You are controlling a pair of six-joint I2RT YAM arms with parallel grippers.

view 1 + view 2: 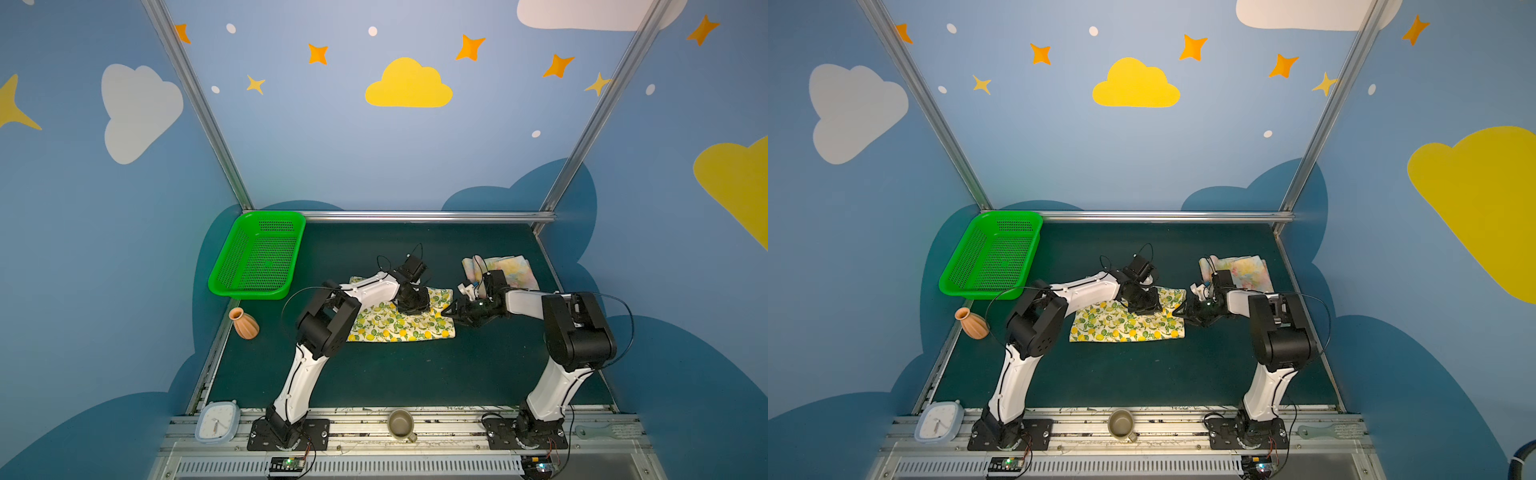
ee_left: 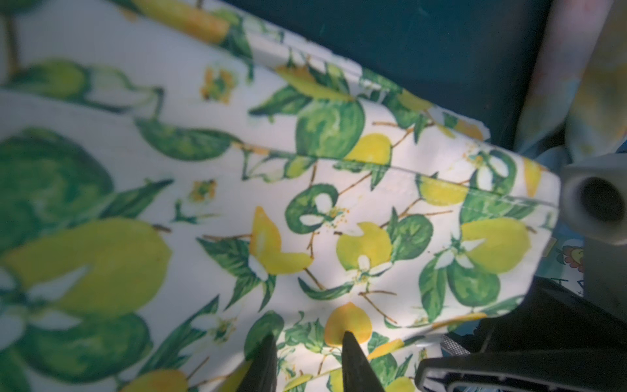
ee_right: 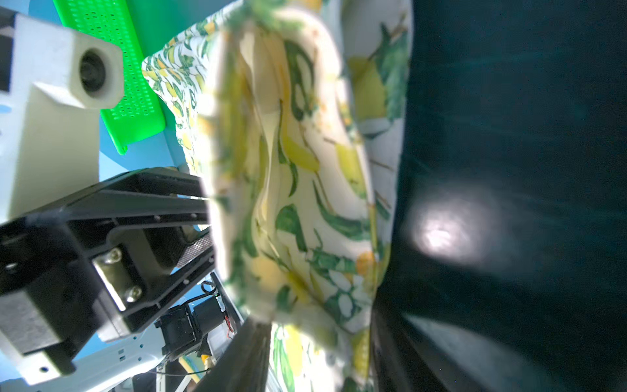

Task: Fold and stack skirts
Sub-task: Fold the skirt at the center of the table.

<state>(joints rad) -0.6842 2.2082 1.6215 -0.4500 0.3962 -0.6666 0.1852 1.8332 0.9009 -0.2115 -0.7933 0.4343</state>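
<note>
On the desk the soft, light lemon skirt lies beneath the narrowly parted left claw, its edge bunched inside the half-open right claw, likely best pinched at corners; the pastel skirt sits just beyond.

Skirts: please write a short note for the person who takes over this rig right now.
Left gripper: fingertips on the lemon skirt, slightly apart; grip unclear.
Right gripper: half open around that skirt's right edge.
Flowered skirt: looks folded, at the back right of the table.
Done: one skirt folded.
Left: fold the lemon skirt, stack it on the flowered one.
</note>
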